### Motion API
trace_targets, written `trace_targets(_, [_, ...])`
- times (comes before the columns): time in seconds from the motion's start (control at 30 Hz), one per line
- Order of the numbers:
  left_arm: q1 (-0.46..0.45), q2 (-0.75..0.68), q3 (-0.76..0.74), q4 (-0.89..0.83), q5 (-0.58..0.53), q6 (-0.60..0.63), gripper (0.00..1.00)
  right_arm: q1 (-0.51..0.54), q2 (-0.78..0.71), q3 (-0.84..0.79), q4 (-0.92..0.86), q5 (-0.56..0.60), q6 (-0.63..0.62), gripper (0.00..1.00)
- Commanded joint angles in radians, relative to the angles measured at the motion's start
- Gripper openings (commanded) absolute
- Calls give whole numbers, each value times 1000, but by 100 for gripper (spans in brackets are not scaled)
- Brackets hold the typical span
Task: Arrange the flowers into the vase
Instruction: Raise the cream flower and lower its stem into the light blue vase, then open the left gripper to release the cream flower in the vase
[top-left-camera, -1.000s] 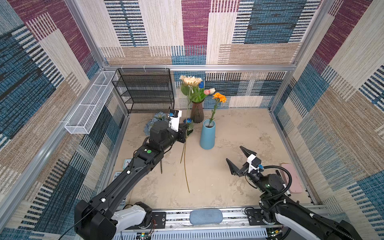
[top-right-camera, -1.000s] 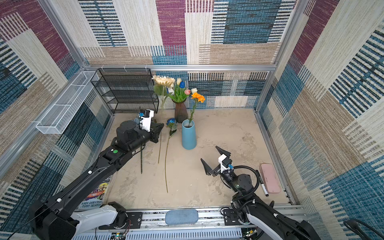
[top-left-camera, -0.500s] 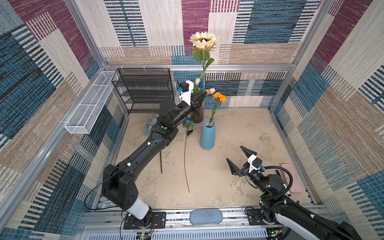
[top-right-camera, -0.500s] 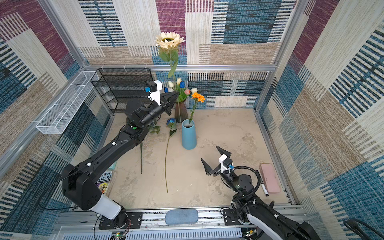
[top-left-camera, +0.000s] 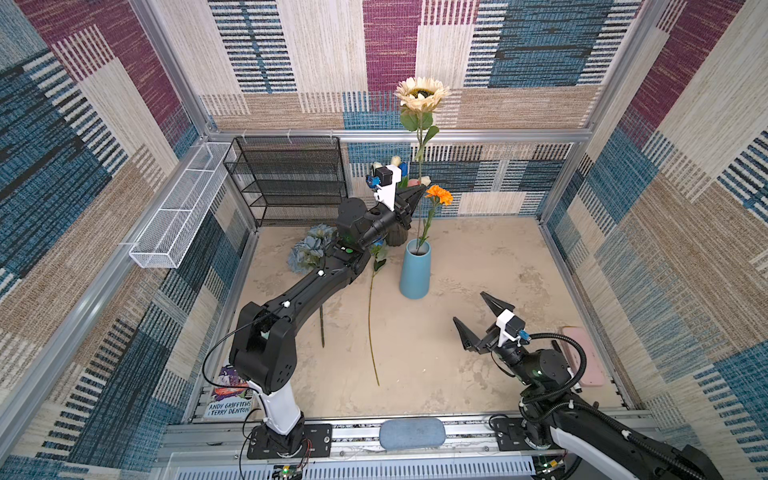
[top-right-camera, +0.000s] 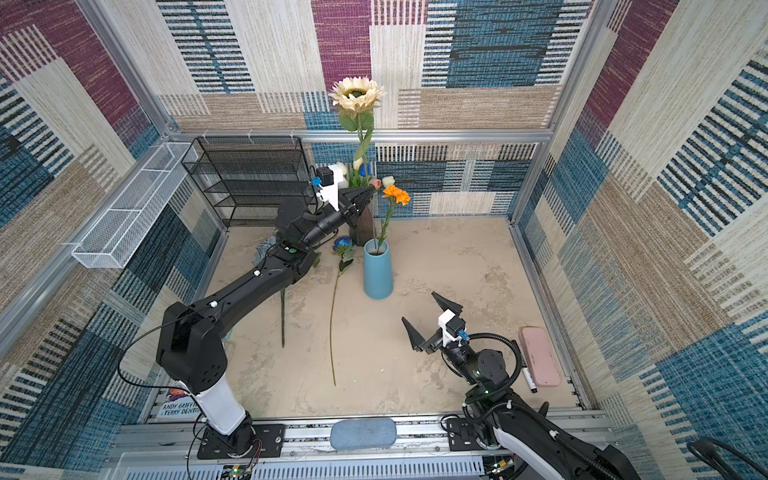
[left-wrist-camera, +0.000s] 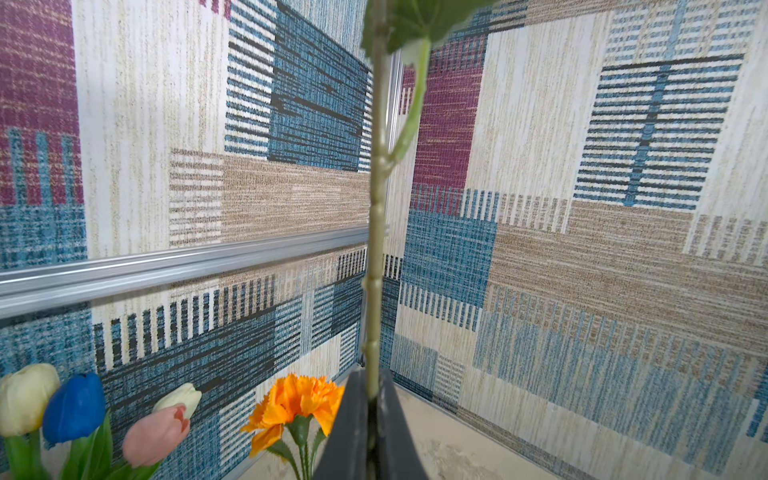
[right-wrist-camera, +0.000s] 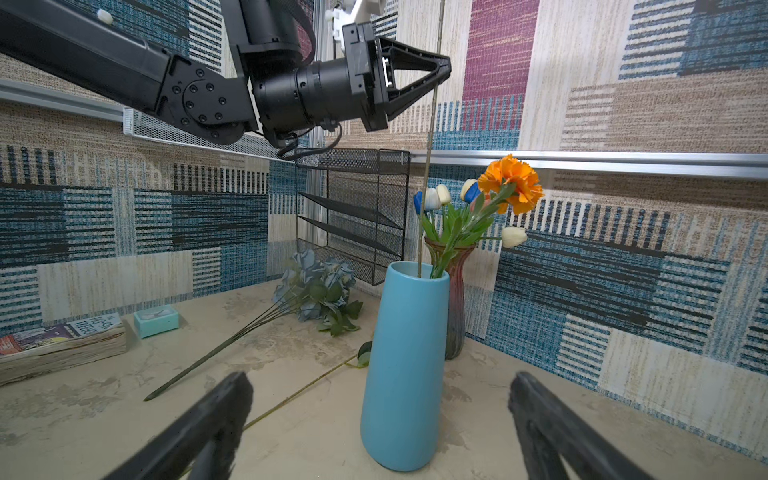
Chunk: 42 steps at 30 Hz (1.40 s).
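Left jaws clenched on the stem of the beige sunflower (top-left-camera: 422, 92), held upright so its foot entered the blue vase (top-left-camera: 415, 270) beside the orange bloom (top-left-camera: 439, 194). Right jaws (released, empty) hovered at the vase's 5 o'clock, presumably clear of the insertion.

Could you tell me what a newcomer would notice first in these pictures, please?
The tall beige sunflower rises high before the back wall, its stem pinched by the left gripper and its lower end in the blue vase beside an orange bloom. Near the front, the right gripper hangs wide open; a blue rose lies flat left of the vase.
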Motion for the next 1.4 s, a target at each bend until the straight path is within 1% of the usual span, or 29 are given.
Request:
trace_targets(0.0, [-1, 14, -32, 60, 11, -9, 0, 0, 2, -11, 25, 5, -8, 100])
trace_targets(0.17, [-4, 38, -103, 101, 28, -29, 0, 0, 16, -10, 30, 2, -8, 100])
trace_targets(0.4, [-13, 56, -170, 54, 26, -17, 0, 0, 39, -5, 35, -3, -9, 100])
trace_targets(0.5, [-17, 68, -173, 3, 18, -4, 0, 0, 48, -5, 38, -4, -9, 100])
trace_targets(0.73, [-27, 79, -192, -33, -6, 21, 0, 0, 73, -1, 46, -7, -11, 100])
trace_targets(0.87, [-34, 87, -174, -120, -18, 48, 1, 0, 82, 1, 52, -6, -11, 100])
trace_targets(0.97, [-36, 84, -179, -137, -31, 57, 1, 0, 83, 0, 51, -6, -11, 100])
trace_targets(1.0, [-37, 84, -180, -143, -29, 60, 2, 0, 82, -1, 51, -5, -11, 100])
trace_targets(1.07, [-39, 81, -179, -158, -33, 61, 9, 0, 82, 0, 51, -5, -10, 100])
trace_targets(1.17, [-41, 68, -190, -165, -38, 61, 10, 0, 80, -1, 50, -4, -10, 100])
trace_targets(1.2, [-41, 62, -191, -172, -43, 61, 12, 0, 79, -1, 51, -3, -10, 100])
trace_targets(1.37, [-41, 11, -219, -195, -58, 65, 31, 0, 79, 0, 50, -3, -11, 100])
